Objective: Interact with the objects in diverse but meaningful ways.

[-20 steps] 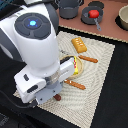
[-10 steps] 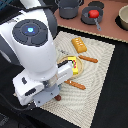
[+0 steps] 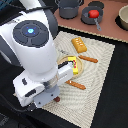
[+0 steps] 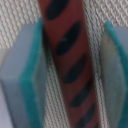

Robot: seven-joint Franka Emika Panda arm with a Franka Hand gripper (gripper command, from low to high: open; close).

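In the wrist view a brown sausage (image 4: 67,55) with dark stripes lies on the woven mat between my gripper's (image 4: 70,80) two grey, teal-edged fingers (image 4: 22,75). One finger is up against it and a strip of mat shows before the other, so the gripper is open around it. In the exterior view my arm hides the fingers; only a sausage end (image 3: 56,100) peeks out at the mat's near edge. Further along the mat are two more sausages (image 3: 76,85) (image 3: 88,59), an orange ridged block (image 3: 78,45) and a yellow box (image 3: 73,65).
The yellow box rests on a round tan plate (image 3: 63,61) on the beige mat (image 3: 100,75). On the brown counter behind stand a dark grey pot (image 3: 68,7), a red tomato (image 3: 92,14) in a dark pan and a bowl (image 3: 123,17).
My arm has shifted only slightly over the mat's near corner. The things on the mat and counter lie where they were.
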